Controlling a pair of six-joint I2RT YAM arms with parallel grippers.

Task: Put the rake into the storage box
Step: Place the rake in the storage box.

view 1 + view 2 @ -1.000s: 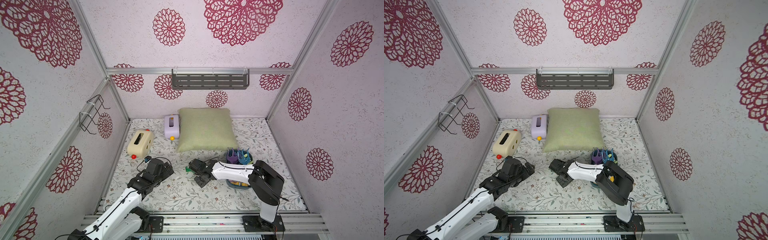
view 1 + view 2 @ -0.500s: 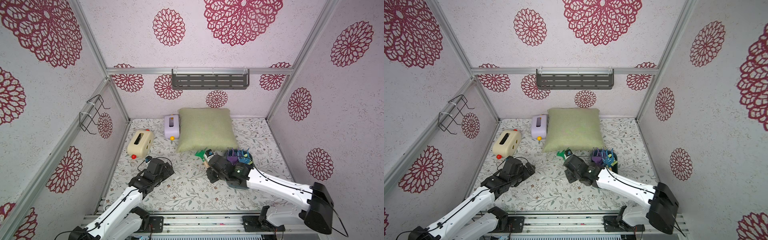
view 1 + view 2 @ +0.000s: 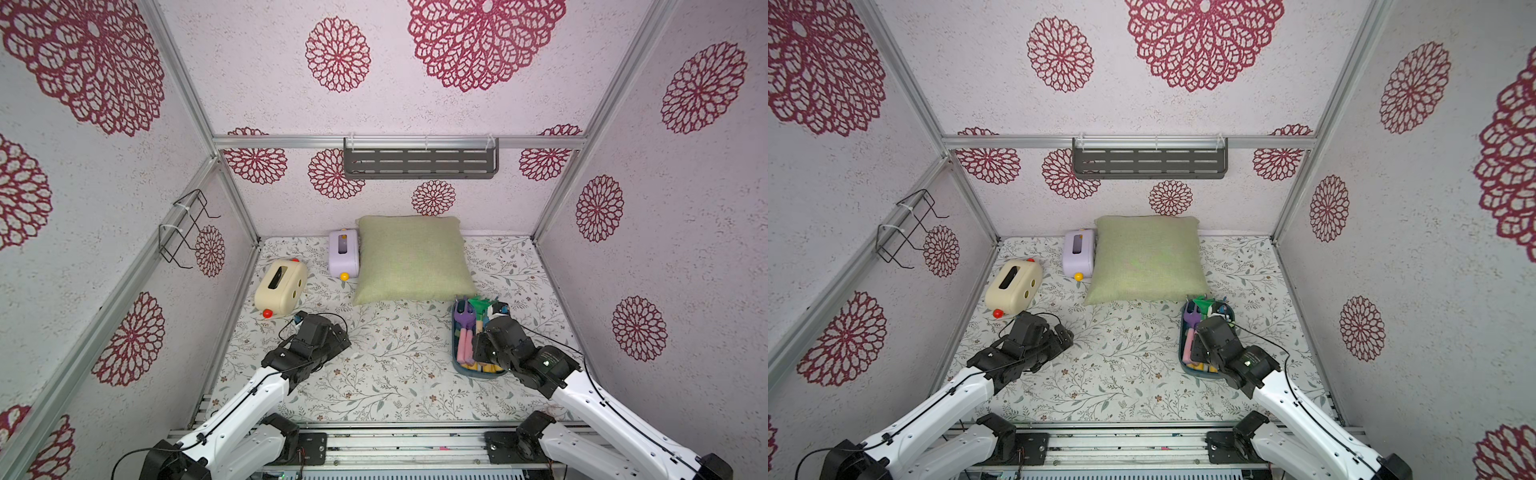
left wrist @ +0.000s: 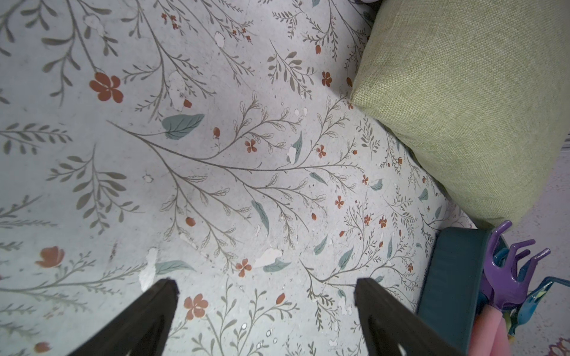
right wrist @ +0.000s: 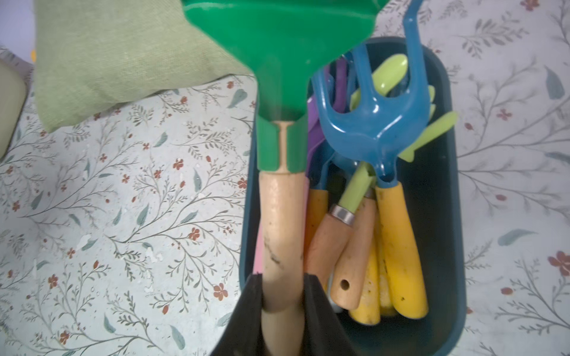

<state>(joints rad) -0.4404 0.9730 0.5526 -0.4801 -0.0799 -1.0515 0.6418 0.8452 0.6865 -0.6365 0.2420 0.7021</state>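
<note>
Right claw [image 5: 282, 280]: clamped tight on the pale wooden handle of the rake [image 5: 279, 49], near the handle's end. The two dark fingers [image 5: 317, 302] press on either side of it.
Rake: green fan-shaped head, held lengthways above the storage box [image 5: 456, 246]. The handle runs over the tools inside the box. The head reaches past the box's far end, toward the green cushion [image 3: 411, 257].
Contact: I cannot tell whether the rake touches the tools below or hangs clear of them.
Storage box: a shallow dark teal tub, sitting on the mat just off the cushion's near corner, on the right arm's side.
In the box: a blue hand fork [image 5: 370, 120] with a yellow handle, a lime-green tool, a purple claw tool [image 4: 505, 277] and a pink handle [image 3: 461, 347], all lying lengthways and crowded together.
Left claw [image 4: 265, 286]: spread wide and holding nothing. It is low over bare mat, well apart from the box, which shows at the edge of its wrist view.
Back of the mat: a cream toaster-shaped box [image 3: 280, 289] and a lilac one [image 3: 343, 253], the lilac one right beside the cushion.
Walls: a grey slotted shelf [image 3: 419, 162] on the back wall and a black wire rack [image 3: 187, 228] on the left.
</note>
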